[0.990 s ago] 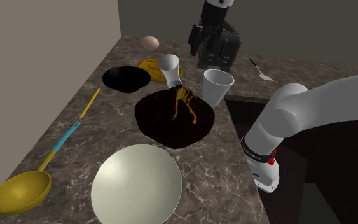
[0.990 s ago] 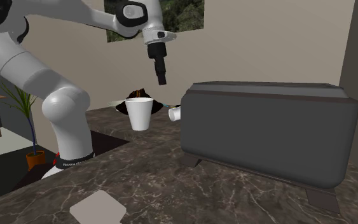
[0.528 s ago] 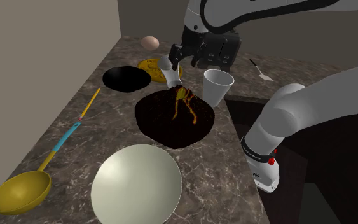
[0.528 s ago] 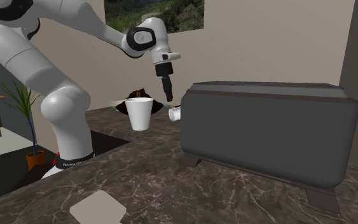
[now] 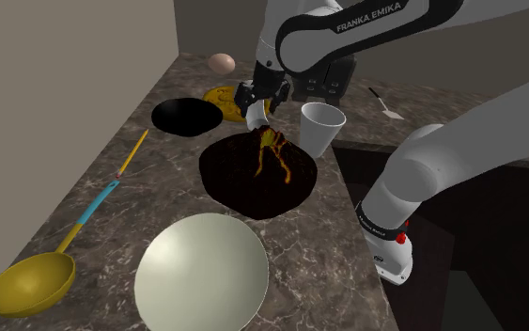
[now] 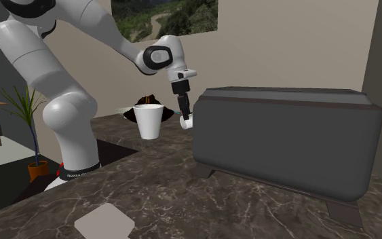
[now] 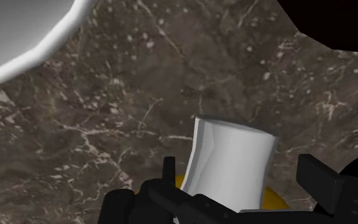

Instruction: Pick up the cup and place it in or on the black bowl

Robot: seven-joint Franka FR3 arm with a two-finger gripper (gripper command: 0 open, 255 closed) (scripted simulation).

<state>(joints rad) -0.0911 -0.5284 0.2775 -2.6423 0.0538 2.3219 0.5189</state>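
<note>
Down from its earlier height, the gripper [image 7: 241, 167] now straddles the white cup [image 7: 229, 149]. I see the jaws spread, the cup between them (gaps on both sides), its lower end hidden behind the gripper's body.

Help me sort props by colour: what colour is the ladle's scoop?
Yellow; the ladle shows best in the shoulder view.

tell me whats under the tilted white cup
A yellow round thing peeks out beneath the cup, lying on the marbled counter. Its middle is covered by the cup, so what it is stays unclear.
</note>
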